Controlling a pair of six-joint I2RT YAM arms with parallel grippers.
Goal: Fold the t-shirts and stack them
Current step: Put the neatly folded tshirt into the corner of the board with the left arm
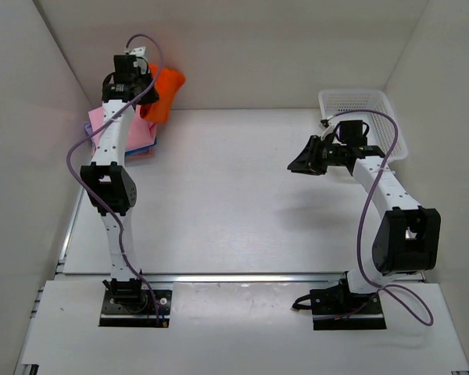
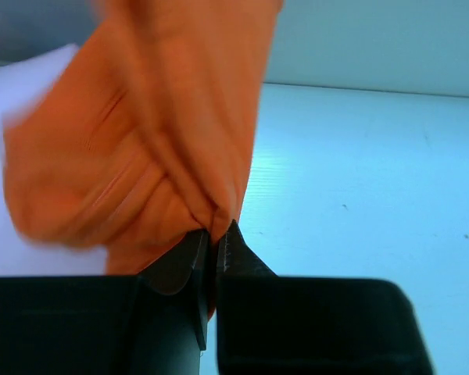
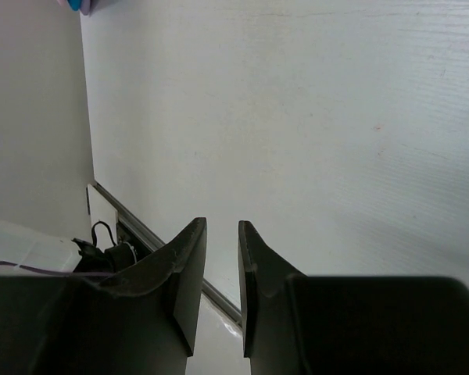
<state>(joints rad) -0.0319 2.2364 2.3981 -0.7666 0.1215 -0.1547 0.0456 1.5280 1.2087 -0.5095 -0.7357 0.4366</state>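
My left gripper (image 1: 143, 78) is raised at the far left and shut on the bright orange t-shirt (image 1: 162, 92), which hangs bunched from it. In the left wrist view the orange cloth (image 2: 148, 133) is pinched between the closed fingertips (image 2: 230, 238). Below it lies a stack of folded t-shirts (image 1: 137, 139), pink on top with blue and purple edges showing, partly hidden by my left arm. My right gripper (image 1: 297, 164) hovers above the table's right half, empty, its jaws a narrow gap apart; the right wrist view shows it (image 3: 221, 226) over bare table.
A white mesh basket (image 1: 362, 117) stands at the far right against the back wall, behind my right arm. White walls close the left, back and right sides. A metal rail (image 1: 242, 276) runs along the table's near edge.
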